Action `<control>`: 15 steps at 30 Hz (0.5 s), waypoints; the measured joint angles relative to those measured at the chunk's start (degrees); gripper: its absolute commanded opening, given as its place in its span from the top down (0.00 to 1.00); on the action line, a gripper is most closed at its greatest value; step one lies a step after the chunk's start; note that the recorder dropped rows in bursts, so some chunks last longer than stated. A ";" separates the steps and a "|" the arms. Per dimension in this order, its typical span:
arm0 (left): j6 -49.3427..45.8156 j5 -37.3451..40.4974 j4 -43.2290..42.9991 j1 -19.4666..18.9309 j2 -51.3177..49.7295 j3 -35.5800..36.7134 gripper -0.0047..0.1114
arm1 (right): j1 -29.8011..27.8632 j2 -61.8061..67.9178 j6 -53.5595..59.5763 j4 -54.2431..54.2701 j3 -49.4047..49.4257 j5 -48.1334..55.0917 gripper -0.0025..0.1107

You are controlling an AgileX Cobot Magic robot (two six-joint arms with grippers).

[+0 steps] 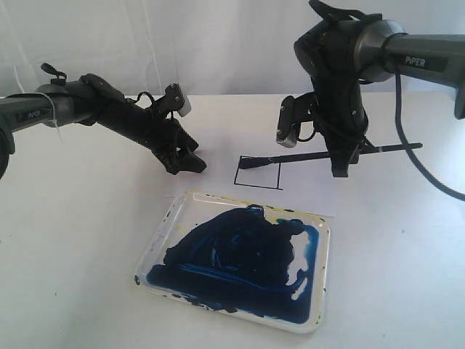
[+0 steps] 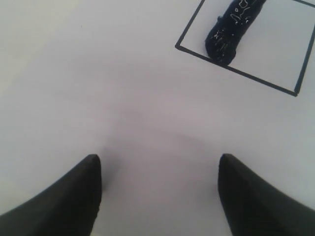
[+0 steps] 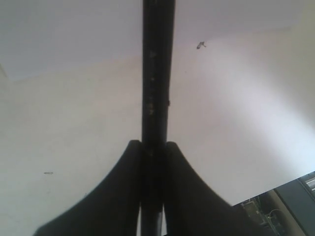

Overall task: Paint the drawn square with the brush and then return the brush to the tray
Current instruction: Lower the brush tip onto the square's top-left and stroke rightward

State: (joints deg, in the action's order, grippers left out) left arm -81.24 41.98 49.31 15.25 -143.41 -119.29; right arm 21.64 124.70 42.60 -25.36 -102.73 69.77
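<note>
The tray (image 1: 155,252) is white, smeared dark blue, with yellowish specks along its rim. The drawn square (image 1: 259,176) has a thin black outline, white inside. The brush (image 1: 305,156) is black.

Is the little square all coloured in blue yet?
No, the small black-outlined square is white inside, and only the dark blue tip of the long black-handled paintbrush sits at one corner.

Bright, diffuse light washes the white table (image 1: 65,247) nearly flat; shadows beneath the arms are faint and soft-edged. Wet paint in the tray (image 1: 155,247) catches small pale glints. Both wrist views are soft — the left gripper (image 2: 160,158) looms blurred, and the right wrist view carries a pinkish cast.
</note>
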 measured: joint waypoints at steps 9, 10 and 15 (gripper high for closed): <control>0.00 0.00 0.00 0.00 0.00 0.00 0.36 | 0.00 0.00 -1.83 -0.23 0.00 0.00 0.98; 0.00 0.00 0.00 0.00 0.00 0.00 0.36 | 0.00 0.00 -1.97 -0.23 0.00 0.00 0.98; 0.00 0.00 0.00 0.00 0.00 0.00 0.36 | 0.00 0.00 -2.56 -0.23 0.00 0.00 0.98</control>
State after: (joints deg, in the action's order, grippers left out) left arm -81.24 41.98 49.31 15.25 -143.41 -119.29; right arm 21.64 124.70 40.04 -25.59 -102.73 69.77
